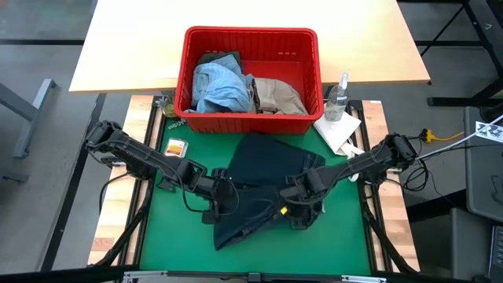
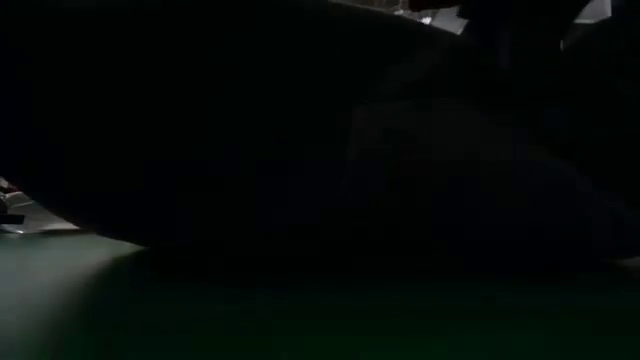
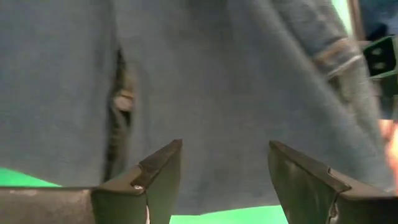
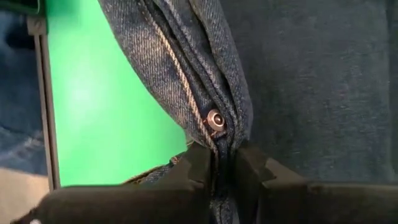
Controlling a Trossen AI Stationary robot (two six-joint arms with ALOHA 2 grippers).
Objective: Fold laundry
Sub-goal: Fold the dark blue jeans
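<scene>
The right gripper (image 4: 225, 171) pinches the dark navy denim jeans' (image 1: 259, 169) edge, while the open left gripper (image 3: 224, 180) waits just beside them.

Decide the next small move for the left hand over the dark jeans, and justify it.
Probably close the left hand on the dark jeans: its fingers stand open against the denim, while the right hand already pinches a riveted seam, so lifting needs a second grip.

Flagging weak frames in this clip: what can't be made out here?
- Low view: nearly black; the dark navy jeans fill it.
- High view: both pincer tips lost against those jeans.
- Red basket: lower garments hidden under light blue denim.
- Orange card: too small to read.
</scene>
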